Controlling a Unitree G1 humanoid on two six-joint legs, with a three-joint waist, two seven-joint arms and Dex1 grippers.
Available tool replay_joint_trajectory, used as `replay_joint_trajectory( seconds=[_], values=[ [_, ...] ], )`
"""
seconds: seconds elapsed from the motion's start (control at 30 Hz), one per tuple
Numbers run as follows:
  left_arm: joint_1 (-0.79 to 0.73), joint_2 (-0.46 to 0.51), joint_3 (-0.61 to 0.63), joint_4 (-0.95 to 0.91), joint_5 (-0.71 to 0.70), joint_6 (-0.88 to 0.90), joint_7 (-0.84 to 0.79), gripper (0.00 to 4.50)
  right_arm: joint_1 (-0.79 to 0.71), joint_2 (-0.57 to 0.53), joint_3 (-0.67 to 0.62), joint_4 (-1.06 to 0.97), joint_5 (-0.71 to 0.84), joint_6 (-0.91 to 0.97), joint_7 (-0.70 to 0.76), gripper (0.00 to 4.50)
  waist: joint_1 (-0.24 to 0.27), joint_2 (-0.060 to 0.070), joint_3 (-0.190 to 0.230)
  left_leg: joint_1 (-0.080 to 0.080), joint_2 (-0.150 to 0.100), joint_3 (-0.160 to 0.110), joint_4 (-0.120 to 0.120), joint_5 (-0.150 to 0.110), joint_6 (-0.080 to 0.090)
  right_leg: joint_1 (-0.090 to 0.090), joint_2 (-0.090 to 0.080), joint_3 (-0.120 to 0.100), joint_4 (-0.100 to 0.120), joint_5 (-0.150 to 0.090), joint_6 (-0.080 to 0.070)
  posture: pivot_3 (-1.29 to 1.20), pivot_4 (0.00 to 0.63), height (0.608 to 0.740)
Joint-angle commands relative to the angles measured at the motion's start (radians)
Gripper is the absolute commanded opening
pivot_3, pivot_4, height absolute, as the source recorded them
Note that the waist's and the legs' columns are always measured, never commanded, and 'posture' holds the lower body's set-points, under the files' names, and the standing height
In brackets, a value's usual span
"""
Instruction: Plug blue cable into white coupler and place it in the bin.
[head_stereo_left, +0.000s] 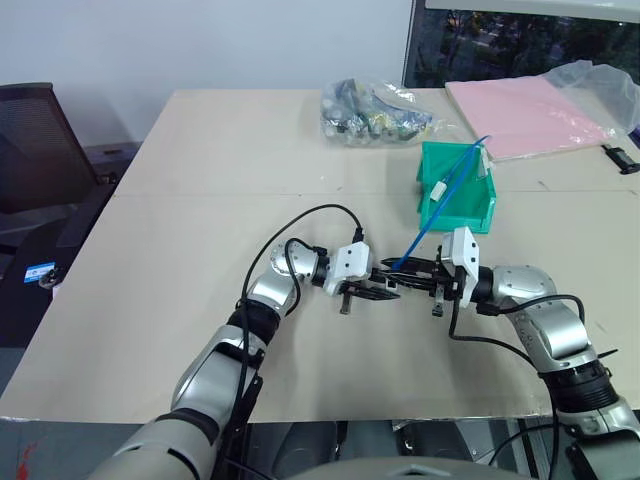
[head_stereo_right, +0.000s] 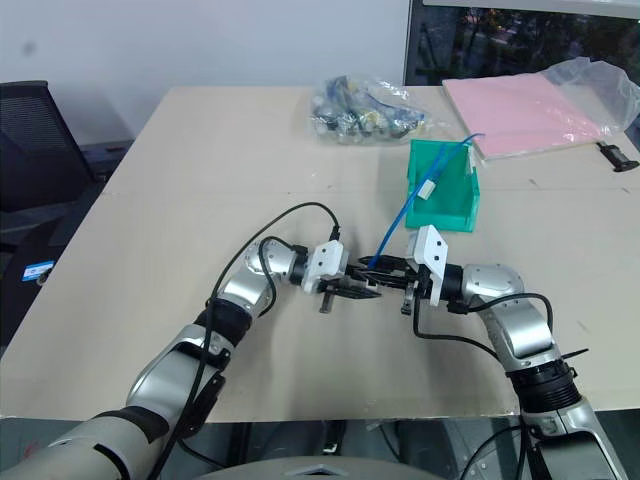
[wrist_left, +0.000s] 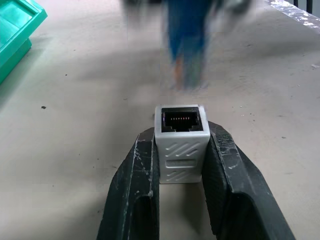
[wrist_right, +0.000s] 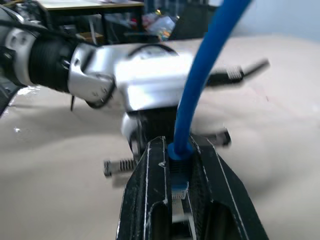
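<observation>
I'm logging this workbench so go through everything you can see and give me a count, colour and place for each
blue cable: one, bright blue, plug end in the right claw, far end in the bin
white coupler: one, white, between the left claw's fingers
bin: one, teal-green, on the table beyond the claws
bag of parts: one, clear, far side of table
pink sheet: one, pink, far right corner
chair: one, black, left of table
left claw: one, black, shut on the coupler
right claw: one, black, shut on the cable

Tabletop (head_stereo_left: 200, 300): pale beige, with a seam running left to right across the middle.
Bin (head_stereo_left: 455, 190): teal-green, set right of centre.
Clear bag of parts (head_stereo_left: 372, 110): laid at the far edge.
Pink sheet (head_stereo_left: 535, 115): laid at the far right.
</observation>
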Motion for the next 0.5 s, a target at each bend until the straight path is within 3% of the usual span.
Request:
replay_joint_trajectory(
  seconds=[0.03,0.5],
  values=[
    [0.017,-0.006,-0.022,0.014,0.031,0.001,-0.021,0.56,-0.003,0.006,0.002,-0.010,-0.005,-0.015,0.004,0.00,-0.001,0.000,0.000,0.000,0.000,0.000,0.000,0.000,0.000,0.000,0.000,0.000,0.000,0.000,0.000,0.00,0.150,0.740],
    [0.010,-0.006,-0.017,0.026,0.035,0.001,-0.033,0.56,0.017,0.002,0.021,0.107,-0.093,-0.090,0.016,0.00,-0.004,0.000,0.000,0.000,0.000,-0.001,0.001,0.001,-0.001,0.000,0.000,-0.001,0.001,0.000,0.000,0.00,0.150,0.740]
  ],
)
